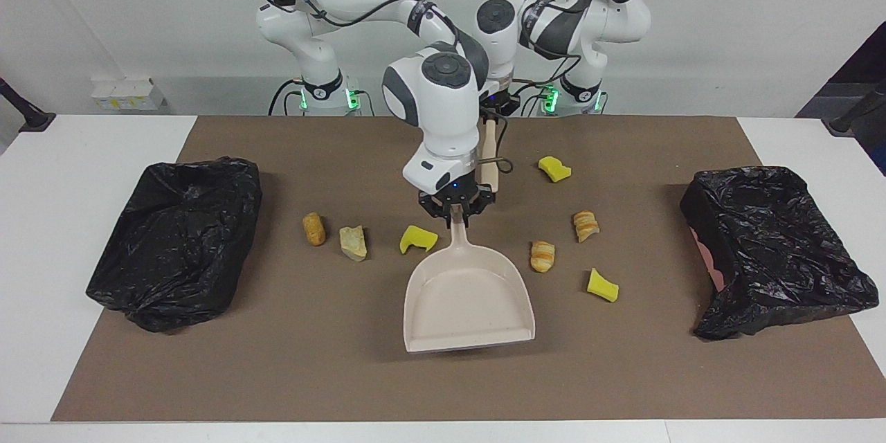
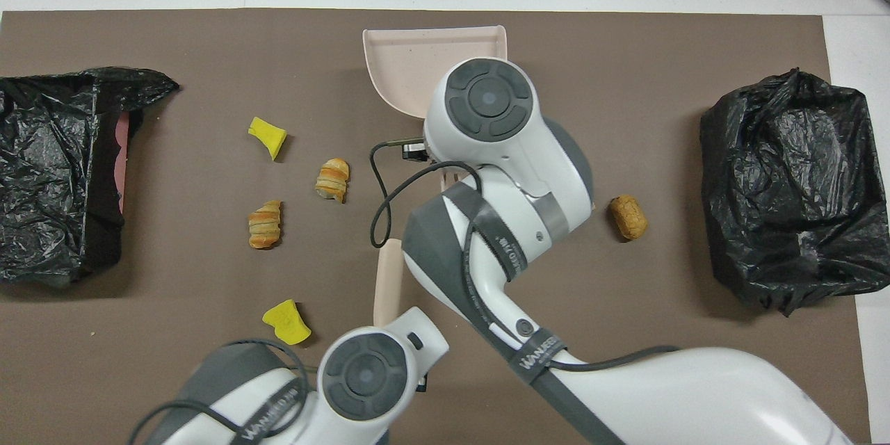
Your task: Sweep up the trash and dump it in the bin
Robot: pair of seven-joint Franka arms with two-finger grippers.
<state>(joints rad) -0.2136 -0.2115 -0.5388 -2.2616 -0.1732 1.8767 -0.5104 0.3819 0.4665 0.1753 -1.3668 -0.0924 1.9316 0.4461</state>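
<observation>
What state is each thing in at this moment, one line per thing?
Right gripper: shut on the dustpan's handle.
Dustpan: empty, tilted, apparently raised off the mat.
Left gripper: shut on the brush.
Brush: held in the air, head hidden.
Trash scraps: seven, loose on the mat, unswept.
Bagged bins: both open.

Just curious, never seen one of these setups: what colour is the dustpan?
The dustpan is a plain pale beige, almost pinkish cream, with no pattern. The facing view shows it best.

Both grippers (image 1: 456, 214) (image 1: 490, 111) clamped (arms raised)
</observation>
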